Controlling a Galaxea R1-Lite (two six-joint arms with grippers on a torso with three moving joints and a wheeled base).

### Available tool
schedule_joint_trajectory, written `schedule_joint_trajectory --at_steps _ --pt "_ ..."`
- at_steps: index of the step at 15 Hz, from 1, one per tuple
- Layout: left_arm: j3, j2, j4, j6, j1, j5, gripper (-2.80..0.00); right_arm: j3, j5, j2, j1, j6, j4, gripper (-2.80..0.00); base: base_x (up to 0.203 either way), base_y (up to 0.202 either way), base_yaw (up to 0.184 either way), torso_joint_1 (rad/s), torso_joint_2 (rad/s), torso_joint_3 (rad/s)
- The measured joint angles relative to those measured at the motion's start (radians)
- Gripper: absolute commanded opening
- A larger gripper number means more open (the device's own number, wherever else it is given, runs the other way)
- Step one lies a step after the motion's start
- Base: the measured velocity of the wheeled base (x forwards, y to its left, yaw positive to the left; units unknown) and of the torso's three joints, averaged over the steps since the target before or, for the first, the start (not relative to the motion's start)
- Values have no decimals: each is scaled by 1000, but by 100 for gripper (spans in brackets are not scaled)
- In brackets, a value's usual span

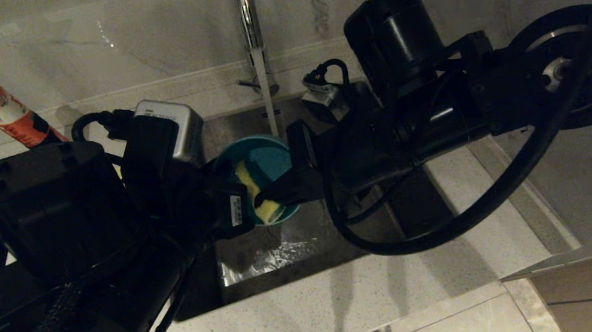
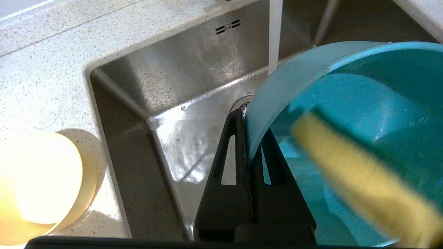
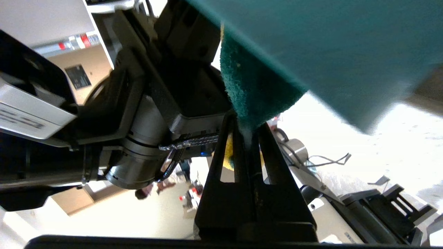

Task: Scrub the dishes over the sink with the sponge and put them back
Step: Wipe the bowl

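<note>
A light blue bowl [image 1: 269, 155] hangs tilted over the steel sink [image 1: 276, 256], and my left gripper [image 2: 247, 117] is shut on its rim [image 2: 277, 97]. My right gripper [image 1: 264, 195] reaches in from the right, shut on the sponge [image 1: 256, 192]. The sponge's yellow foam [image 2: 356, 176] lies against the inside of the bowl. In the right wrist view its green face [image 3: 256, 90] sits pinched at my right gripper [image 3: 247, 129], under the bowl's wall [image 3: 328, 45]. A pale yellow bowl [image 2: 41, 180] stands on the counter beside the sink.
The chrome tap [image 1: 248, 18] stands behind the sink, and a stream of water [image 2: 275, 34] falls just beyond the bowl. A yellow-capped detergent bottle [image 1: 5, 111] stands at the back left. Speckled counter [image 1: 337, 309] surrounds the basin.
</note>
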Motion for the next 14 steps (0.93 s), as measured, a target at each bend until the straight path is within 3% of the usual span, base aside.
schedule_joint_trajectory --at_steps 5,14 --pt "27 -6 -40 4 -1 -1 -280 0 0 -11 -11 0 -49 -280 0 0 0 0 0 0" --pt "22 -7 -59 20 2 -2 -280 11 -33 -26 -17 -13 27 -280 0 0 0 0 0 0"
